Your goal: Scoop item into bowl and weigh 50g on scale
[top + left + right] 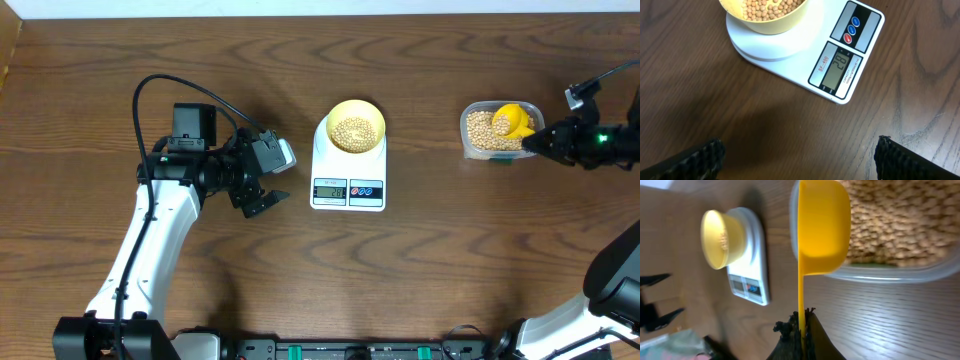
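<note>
The pale-yellow bowl (355, 125) holds tan beans (354, 131) and stands on the white scale (348, 192), whose display (837, 70) is lit. My left gripper (262, 193) hovers open over bare wood left of the scale, its two fingertips (707, 155) far apart. At the right, my right gripper (531, 140) is shut on the handle of a bright yellow scoop (821, 227). The scoop's cup (511, 119) is over the clear tub (473, 148) of beans (895, 220). Both bowl (722, 237) and scale (751, 275) also show in the right wrist view.
The brown wooden table (450, 260) stretches around everything. A black cable (170, 85) loops above the left arm. The table's front edge carries black mounts (330, 350). The right arm's base (610, 290) is at the lower right.
</note>
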Motion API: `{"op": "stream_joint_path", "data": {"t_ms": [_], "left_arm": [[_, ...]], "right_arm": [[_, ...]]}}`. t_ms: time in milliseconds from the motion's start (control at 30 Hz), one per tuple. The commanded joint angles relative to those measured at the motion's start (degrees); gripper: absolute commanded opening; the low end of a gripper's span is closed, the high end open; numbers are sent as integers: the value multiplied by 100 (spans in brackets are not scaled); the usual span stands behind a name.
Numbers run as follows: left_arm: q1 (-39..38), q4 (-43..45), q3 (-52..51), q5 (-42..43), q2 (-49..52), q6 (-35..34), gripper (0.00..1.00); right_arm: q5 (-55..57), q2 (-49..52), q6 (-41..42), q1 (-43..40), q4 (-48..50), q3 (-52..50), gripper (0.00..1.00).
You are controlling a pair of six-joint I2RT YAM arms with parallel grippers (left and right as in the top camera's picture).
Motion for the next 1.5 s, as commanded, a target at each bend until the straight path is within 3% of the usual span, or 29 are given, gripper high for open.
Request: {"op": "stream_joint_path", "data": {"t_ms": [0, 433, 900, 1167, 1467], "left_arm": [[17, -24, 17, 92, -74, -50, 98], [17, -24, 17, 92, -74, -50, 97], [17, -24, 17, 92, -74, -50, 98], [17, -24, 17, 92, -74, -50, 98], [17, -24, 17, 92, -74, -50, 97]], "right_arm": [[-761, -4, -599, -52, -155, -33, 1], [-2068, -4, -831, 387, -293, -31, 1], [-1784, -4, 1893, 2269, 1429, -26, 1], [-1733, -4, 2411, 3077, 1556, -26, 1], [-428, -4, 3040, 3696, 1751, -17, 1]]}}
